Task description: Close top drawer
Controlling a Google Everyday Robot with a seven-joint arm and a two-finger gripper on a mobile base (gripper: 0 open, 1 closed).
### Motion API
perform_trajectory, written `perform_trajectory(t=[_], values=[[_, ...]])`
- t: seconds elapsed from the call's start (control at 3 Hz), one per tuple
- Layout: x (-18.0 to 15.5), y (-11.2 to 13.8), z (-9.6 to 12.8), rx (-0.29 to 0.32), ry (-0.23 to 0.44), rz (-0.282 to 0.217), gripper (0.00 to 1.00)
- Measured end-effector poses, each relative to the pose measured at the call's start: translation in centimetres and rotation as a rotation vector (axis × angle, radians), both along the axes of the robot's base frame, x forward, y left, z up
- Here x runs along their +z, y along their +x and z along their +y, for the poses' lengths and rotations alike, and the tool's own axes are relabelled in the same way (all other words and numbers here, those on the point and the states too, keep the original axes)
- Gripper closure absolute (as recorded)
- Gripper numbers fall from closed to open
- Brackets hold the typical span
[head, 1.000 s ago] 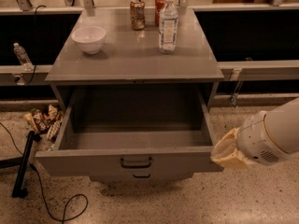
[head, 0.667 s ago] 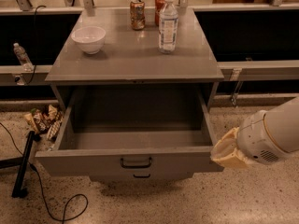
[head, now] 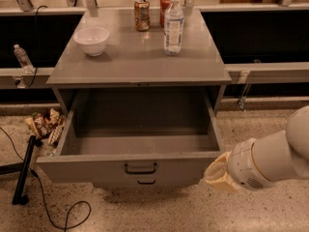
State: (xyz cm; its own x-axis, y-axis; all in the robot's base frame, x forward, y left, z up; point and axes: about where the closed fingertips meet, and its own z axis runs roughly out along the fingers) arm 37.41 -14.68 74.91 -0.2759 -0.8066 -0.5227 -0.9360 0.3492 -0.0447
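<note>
Gripper (head: 218, 172) has slid a bit left and down since a second ago, and now it's right up against the front right corner of the top drawer (head: 87, 170). From here we honestly can't tell whether it's actually touching. The jaws are closed, and all we see is the tan end sticking out of the white arm (head: 270, 158), which comes in from the right edge of the shot.

Drawer hasn't budged as far as we can see. It's pulled all the way out from under the surface (head: 135, 66), and we see nothing in it but its bare grey floor. Its black handle (head: 140, 168) sits dead centre on the front. Just below that, we can see another small handle (head: 146, 181) peeking out on the drawer underneath.

Up top, same as before:
- white bowl (head: 91, 40) near the left edge, about midway back
- can (head: 142, 14) at the back edge, around the middle
- bottle (head: 174, 25) just right of it, with a red can (head: 165, 6) tucked behind it

On the floor to the left, there's a pile of wrappers (head: 46, 124) by the cabinet's front left corner. A black cable (head: 63, 216) loops along the floor in front of that.
</note>
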Motion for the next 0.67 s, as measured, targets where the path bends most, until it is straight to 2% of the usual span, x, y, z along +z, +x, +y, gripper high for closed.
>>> perform_trajectory(t=[0.33,0.67], values=[[-3.2,-0.1,1.5,0.011,-0.009,-0.032,1.00],[-7.4,1.3,3.0,0.025,0.006,-0.131,1.00]])
